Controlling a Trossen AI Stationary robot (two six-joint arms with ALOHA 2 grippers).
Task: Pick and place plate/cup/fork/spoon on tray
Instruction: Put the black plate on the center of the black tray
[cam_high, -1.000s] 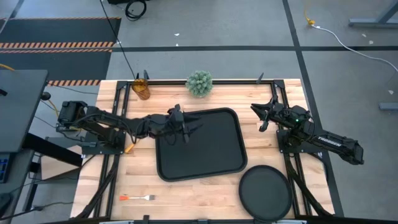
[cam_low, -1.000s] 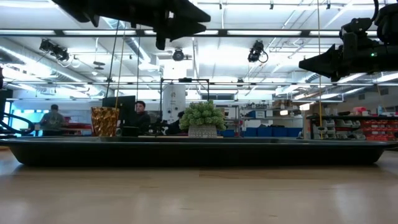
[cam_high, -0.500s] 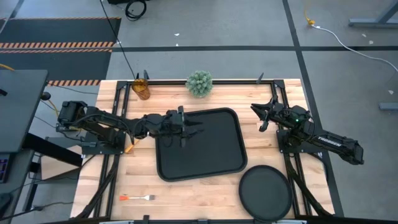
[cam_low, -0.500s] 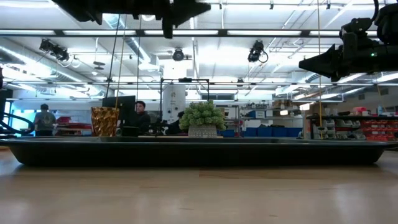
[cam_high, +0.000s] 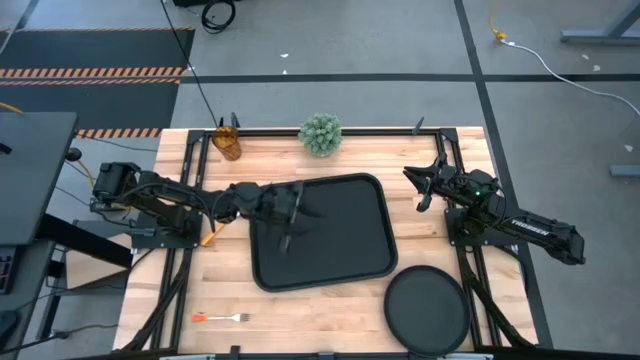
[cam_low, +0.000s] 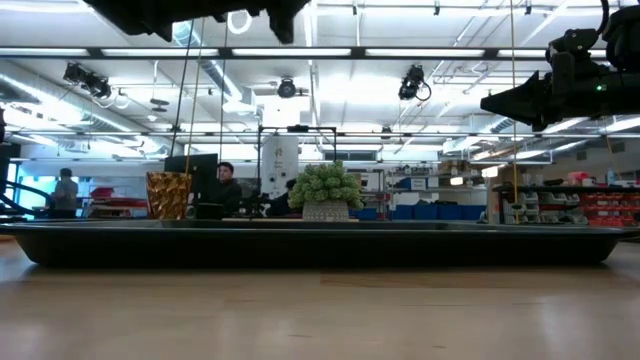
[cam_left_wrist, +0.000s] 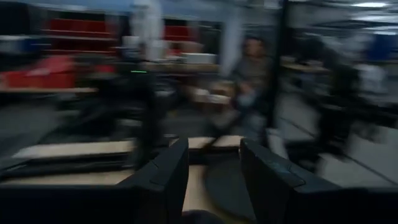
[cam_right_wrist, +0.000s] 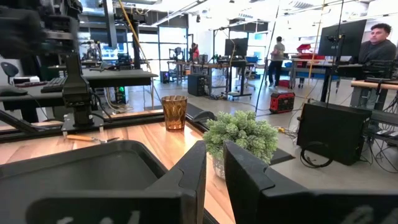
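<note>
Entry, tray-setting job: tray (cam_high: 320, 232) at mid-worktop, bare, long axis running from left to right; plate (cam_high: 427, 301) off its near right corner, just beside; cup (cam_high: 228, 141) upright at the far left; fork (cam_high: 222, 318) near the front edge, lying crosswise, tines toward the plate; spoon (cam_right_wrist: 87, 139) beside the tray's left rim (bowl direction unclear).

Left tool (cam_high: 290, 215) hangs over the tray's left part, fingers (cam_left_wrist: 163, 177) narrowly parted, holding nothing; right tool (cam_high: 418, 185) waits beyond the tray's right rim, fingers close together.

I judge the next pick undecided; I would align the left fingers across a handle before descending.
</note>
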